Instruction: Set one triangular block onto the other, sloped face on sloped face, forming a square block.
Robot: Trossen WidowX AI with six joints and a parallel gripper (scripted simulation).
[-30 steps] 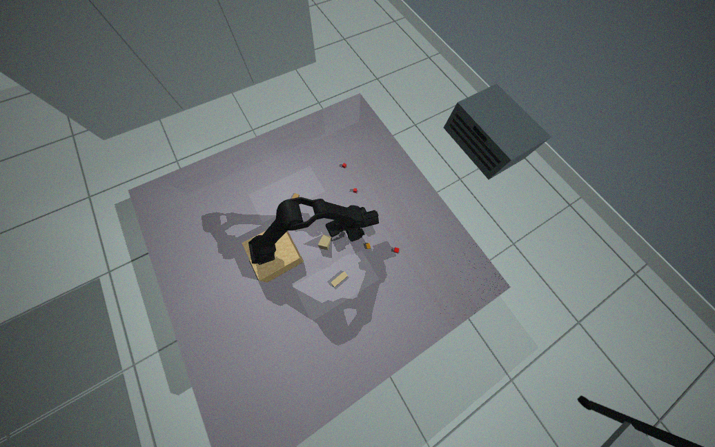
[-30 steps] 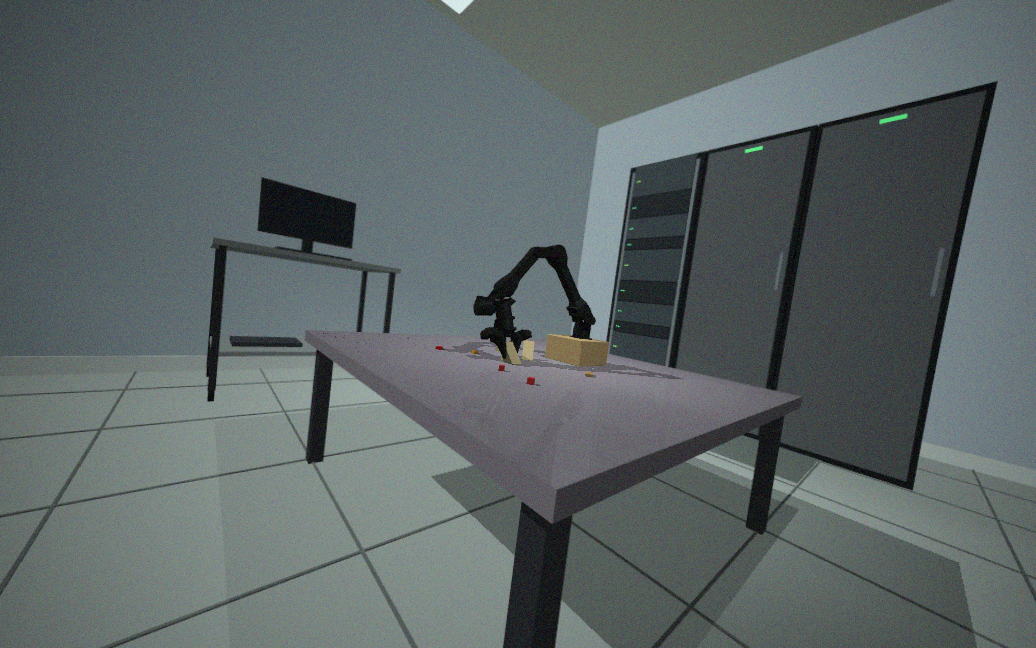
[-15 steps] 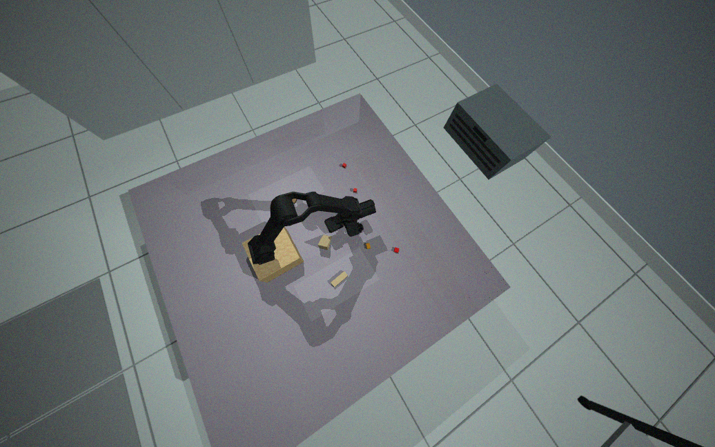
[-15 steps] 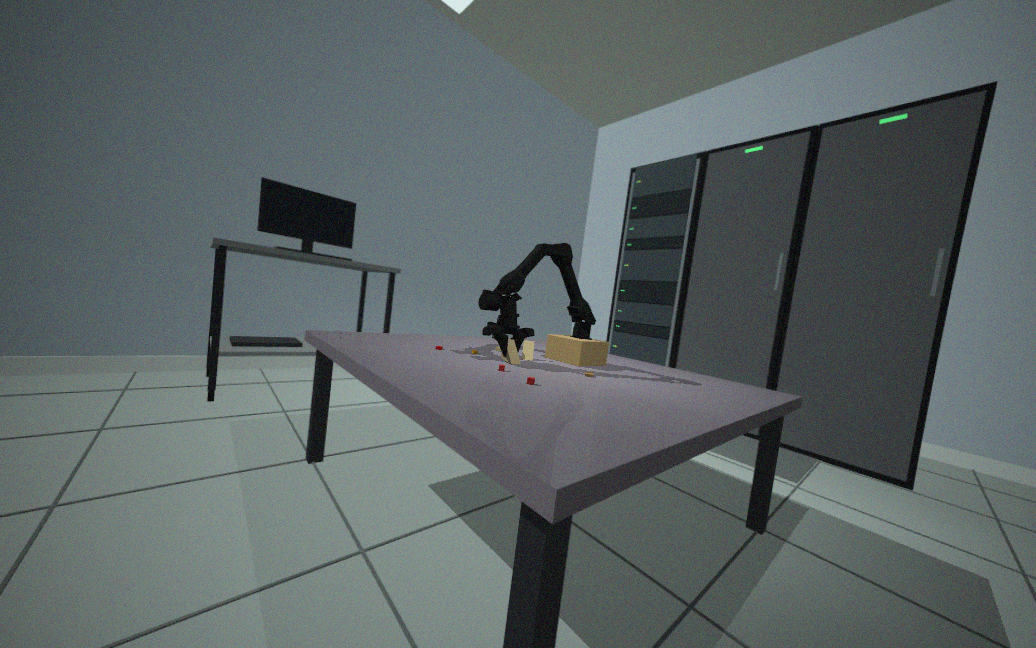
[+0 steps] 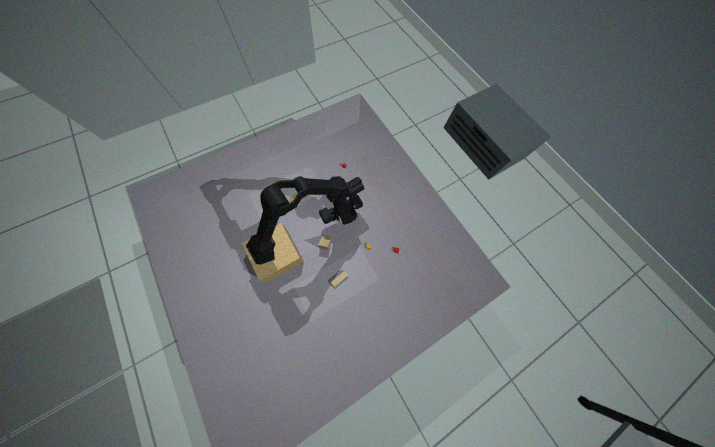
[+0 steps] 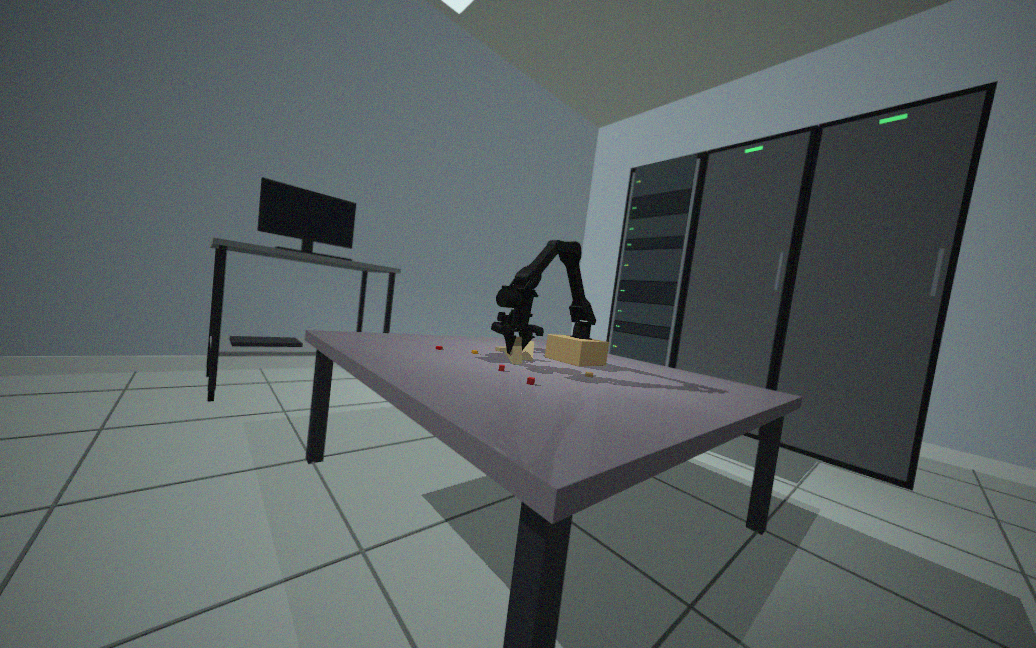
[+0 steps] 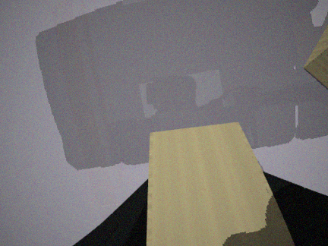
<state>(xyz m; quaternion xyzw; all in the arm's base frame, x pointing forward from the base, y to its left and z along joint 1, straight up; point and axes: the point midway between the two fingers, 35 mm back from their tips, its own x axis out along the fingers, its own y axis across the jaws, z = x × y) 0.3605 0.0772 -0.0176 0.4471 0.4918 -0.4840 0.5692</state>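
Note:
My gripper [image 5: 341, 218] [image 6: 517, 348] [image 7: 199, 179] is shut on a pale wooden triangular block [image 6: 517, 353] [image 7: 197, 175], with a finger on each side of it. In the wrist view the block's long flat face fills the lower middle; its sloped face cannot be made out. It hangs low over the table; the size of the gap is hard to tell. The other triangular block [image 5: 324, 242] [image 6: 529, 349] [image 7: 320, 61] stands apart on the table, toward the arm's base, and shows at the wrist view's right edge. The arm mostly hides the held block in the top view.
A flat wooden bar [image 5: 339, 279] lies beyond the standing block. Small red cubes [image 5: 344, 165] [image 5: 395, 250] [image 6: 530, 380] and orange pieces [image 5: 368, 245] [image 5: 293, 197] [image 6: 588, 374] lie around. The arm stands on a wooden box [image 5: 281, 258] [image 6: 576, 350] on the purple table [image 5: 422, 316] [image 6: 473, 405].

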